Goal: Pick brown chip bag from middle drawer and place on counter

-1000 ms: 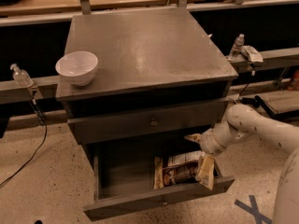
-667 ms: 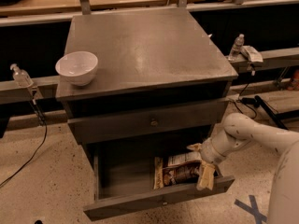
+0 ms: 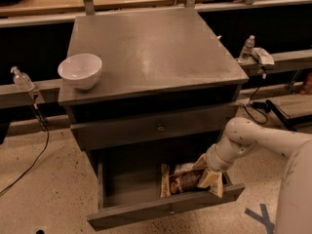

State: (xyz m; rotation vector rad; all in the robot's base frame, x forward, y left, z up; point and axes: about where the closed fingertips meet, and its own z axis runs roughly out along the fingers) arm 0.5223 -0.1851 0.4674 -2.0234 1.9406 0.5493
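Note:
The brown chip bag [image 3: 181,179] lies flat in the right half of the open middle drawer [image 3: 165,211], which is pulled out at the bottom of the cabinet. My gripper [image 3: 208,173] reaches down into the drawer from the right and sits at the bag's right end. It is open, with one cream finger [image 3: 200,161] behind the bag's edge and the other in front of it. The bag's right edge is hidden by the gripper. The counter [image 3: 151,48] is the grey cabinet top above.
A white bowl [image 3: 80,70] stands at the counter's front left corner. The shut upper drawer [image 3: 159,127] overhangs the back of the open drawer. Plastic bottles stand on side ledges at left [image 3: 22,79] and right [image 3: 247,48]. Cables [image 3: 265,106] lie on the floor at right.
My gripper has moved down and to the left, deeper into the drawer, and now sits at the bag's right end. The bag and the bowl have not moved.

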